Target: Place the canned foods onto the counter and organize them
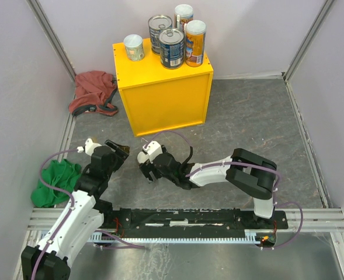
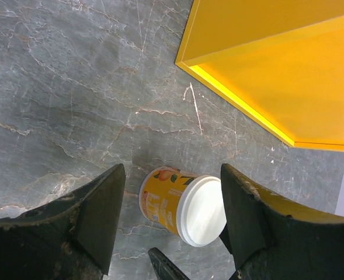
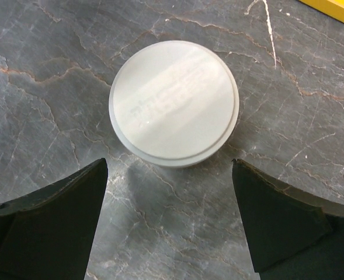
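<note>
Right gripper (image 3: 169,175) spread wide over the short white-lidded can (image 3: 174,102), upright on the tabletop (image 1: 247,116) before the yellow box (image 1: 166,99). Left gripper (image 1: 118,147) part-open, empty. Five cans (image 1: 172,49) atop the box; red cloth (image 1: 93,90) to its left.

Bare floor (image 3: 43,87) around can (image 3: 174,102); counter (image 2: 288,76) beyond

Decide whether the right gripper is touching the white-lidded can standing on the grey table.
Apart. In the right wrist view, grey table shows between each fingertip of the open right gripper and the rim of the white-lidded can.
</note>
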Controlling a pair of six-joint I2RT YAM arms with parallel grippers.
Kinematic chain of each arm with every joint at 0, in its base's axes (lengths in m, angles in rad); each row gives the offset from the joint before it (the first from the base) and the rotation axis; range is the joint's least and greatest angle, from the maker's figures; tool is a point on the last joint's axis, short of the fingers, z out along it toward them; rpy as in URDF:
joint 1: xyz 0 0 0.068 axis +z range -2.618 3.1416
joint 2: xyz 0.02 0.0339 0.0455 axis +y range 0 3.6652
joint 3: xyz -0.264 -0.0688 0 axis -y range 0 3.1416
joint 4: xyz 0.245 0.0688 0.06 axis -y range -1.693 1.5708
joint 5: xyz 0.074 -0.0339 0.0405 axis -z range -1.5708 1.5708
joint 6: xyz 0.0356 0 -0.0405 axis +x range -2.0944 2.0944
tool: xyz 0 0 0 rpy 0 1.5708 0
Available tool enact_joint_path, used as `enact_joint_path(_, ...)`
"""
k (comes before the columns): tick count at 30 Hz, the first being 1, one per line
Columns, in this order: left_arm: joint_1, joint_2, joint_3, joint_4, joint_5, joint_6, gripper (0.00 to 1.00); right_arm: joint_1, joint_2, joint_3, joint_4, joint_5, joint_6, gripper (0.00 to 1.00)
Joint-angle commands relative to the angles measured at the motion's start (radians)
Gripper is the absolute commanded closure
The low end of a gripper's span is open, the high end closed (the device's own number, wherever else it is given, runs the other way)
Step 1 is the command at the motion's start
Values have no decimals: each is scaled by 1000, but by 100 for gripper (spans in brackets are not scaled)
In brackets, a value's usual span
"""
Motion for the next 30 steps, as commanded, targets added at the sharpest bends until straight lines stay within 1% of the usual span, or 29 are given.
enact_joint_path(1, -3, -9, -7, -2, 9, -15, 27, -14, 18, 53, 100, -6, 0, 5)
enact_joint_path(12, -2, -6, 6, -16, 4, 11, 27, -23, 76, 99, 124, -1, -7, 5)
enact_joint_path(18, -2, -4, 13, -20, -8, 18, 27, -32, 96, 111, 127, -5, -12, 8)
enact_joint_path(21, -2, -10, 16, -32, -26, 20, 27, -36, 97, 112, 130, -5, -17, 13)
enact_joint_path(27, -2, -44, 30, -101, -111, -8, 28, -38, 93, 106, 128, -13, -27, 28)
enact_joint_path(30, -2, -66, 35, -132, -152, -28, 28, -39, 83, 98, 125, -20, -27, 42)
